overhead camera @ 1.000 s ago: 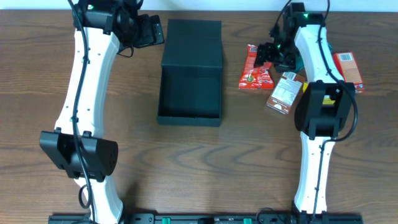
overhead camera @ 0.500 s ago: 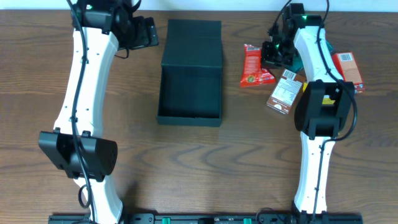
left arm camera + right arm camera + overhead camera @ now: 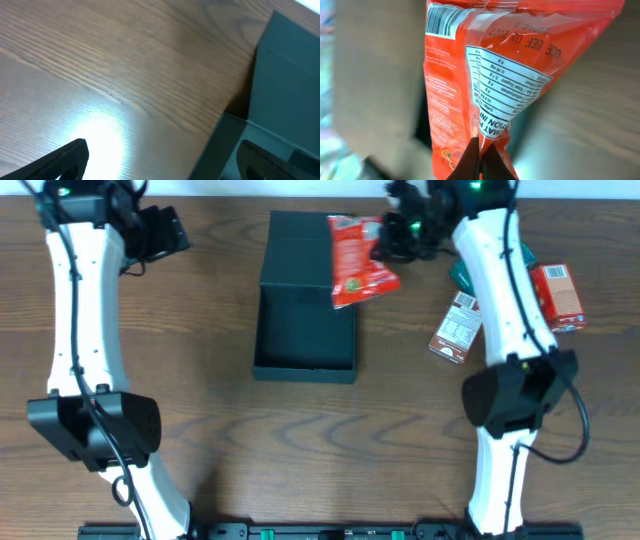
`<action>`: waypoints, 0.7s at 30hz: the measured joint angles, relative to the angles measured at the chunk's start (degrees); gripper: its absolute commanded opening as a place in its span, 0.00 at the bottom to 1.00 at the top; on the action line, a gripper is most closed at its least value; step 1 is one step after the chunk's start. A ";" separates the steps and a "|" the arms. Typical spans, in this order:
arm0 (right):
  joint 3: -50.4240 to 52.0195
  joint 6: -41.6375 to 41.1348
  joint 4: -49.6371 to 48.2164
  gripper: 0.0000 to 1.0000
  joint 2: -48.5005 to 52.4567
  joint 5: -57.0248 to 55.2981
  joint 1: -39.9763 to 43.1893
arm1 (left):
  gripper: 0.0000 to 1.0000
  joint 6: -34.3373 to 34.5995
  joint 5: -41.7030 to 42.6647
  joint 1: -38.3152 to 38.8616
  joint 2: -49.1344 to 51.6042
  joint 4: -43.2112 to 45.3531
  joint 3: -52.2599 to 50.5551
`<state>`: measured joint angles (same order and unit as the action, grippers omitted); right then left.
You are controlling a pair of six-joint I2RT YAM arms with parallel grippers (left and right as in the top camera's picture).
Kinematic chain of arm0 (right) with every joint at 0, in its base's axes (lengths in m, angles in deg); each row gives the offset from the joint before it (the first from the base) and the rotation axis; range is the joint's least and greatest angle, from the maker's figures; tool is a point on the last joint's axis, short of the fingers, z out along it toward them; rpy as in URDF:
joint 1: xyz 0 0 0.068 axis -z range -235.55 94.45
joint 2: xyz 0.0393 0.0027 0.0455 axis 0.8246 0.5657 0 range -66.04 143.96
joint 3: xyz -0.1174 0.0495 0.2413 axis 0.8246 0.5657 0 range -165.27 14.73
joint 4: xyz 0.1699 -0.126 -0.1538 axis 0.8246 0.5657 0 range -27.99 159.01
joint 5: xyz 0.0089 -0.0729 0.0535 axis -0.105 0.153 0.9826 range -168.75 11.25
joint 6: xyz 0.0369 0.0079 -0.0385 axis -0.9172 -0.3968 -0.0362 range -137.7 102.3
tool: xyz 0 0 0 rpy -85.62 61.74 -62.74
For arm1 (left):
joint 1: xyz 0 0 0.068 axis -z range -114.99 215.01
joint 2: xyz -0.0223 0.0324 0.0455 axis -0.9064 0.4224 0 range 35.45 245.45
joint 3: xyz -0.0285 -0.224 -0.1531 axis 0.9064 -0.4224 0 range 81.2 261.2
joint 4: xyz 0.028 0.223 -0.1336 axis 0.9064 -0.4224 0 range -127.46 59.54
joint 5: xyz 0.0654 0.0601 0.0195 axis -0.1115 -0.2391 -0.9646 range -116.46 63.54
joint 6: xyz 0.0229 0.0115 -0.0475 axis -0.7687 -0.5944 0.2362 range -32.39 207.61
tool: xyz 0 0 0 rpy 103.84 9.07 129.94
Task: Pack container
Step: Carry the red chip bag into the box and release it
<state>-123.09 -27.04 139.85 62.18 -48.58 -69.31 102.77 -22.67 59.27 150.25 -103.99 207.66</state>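
The container [image 3: 305, 320], a dark matte box, lies open mid-table with its flap lid [image 3: 300, 242] folded back at the far end. A red snack packet [image 3: 354, 262] hangs tilted over the container's far right edge, pinched at its seam by my right gripper [image 3: 387, 240]. In the right wrist view the gripper [image 3: 480, 150] is shut on the packet [image 3: 495, 65], whose nutrition label faces the camera. My left gripper [image 3: 162, 232] stands open at the far left, apart from the container. In the left wrist view its fingers [image 3: 67, 160] hold nothing and the container wall [image 3: 285, 90] shows on the right.
A brown snack packet [image 3: 455, 328] lies right of the container, under the right arm. A small red carton [image 3: 556, 295] sits further right, and a teal packet [image 3: 463, 275] peeks out beside the arm. Both arm bases stand at the table's near edge.
My right gripper closed on the red packet, lifted it off the table and carried it left over the container. The left arm swung left, away from the lid.
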 measured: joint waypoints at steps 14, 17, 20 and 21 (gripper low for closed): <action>19.52 -15.13 -15.98 0.01 0.76 4.57 -12.68 | 0.96 -0.22 3.39 -3.98 0.00 -1.29 0.00; 22.64 -18.99 -18.56 0.01 0.76 2.78 -13.51 | 0.95 -0.24 3.54 -3.98 0.00 -1.27 0.00; 24.59 -21.55 -20.20 0.02 0.76 0.24 -14.93 | 0.95 -0.31 3.54 -3.98 0.00 -1.27 0.00; 25.11 -22.18 -21.07 0.01 0.76 -0.46 -15.50 | 0.95 -0.37 3.54 -3.98 0.00 -1.27 0.00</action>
<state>-97.98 -49.23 118.78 62.95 -49.04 -84.80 102.40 -19.13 55.30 150.25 -105.26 207.66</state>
